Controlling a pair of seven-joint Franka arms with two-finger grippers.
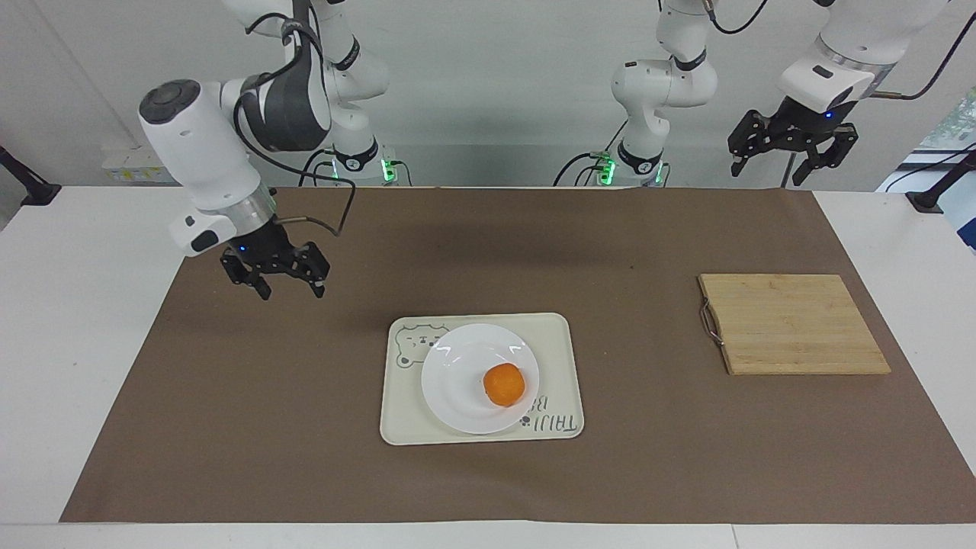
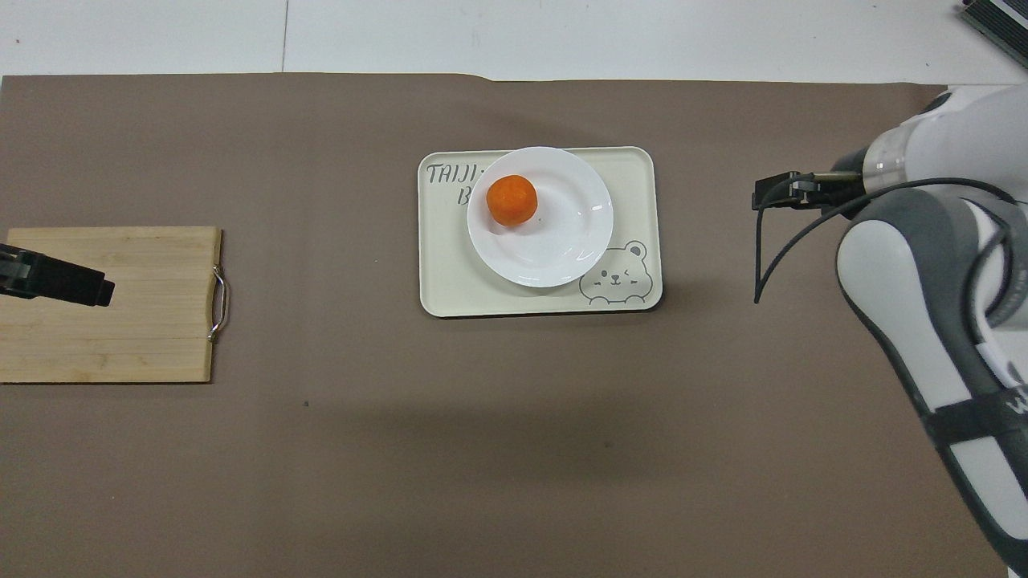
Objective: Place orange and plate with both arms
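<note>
Here, facing the robots, you see the orange on the plate, itself on the tray. Your right pincer hangs spread and empty over the desk; your left pincer hangs spread too. From overhead, the left pincer sits over the cutting board.

Right hand raised, fingers spread; left hand likewise.

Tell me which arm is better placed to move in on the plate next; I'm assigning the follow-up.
Right, probably. The right gripper hangs open over the mat beside the plate; the left gripper waits over the cutting board.
</note>
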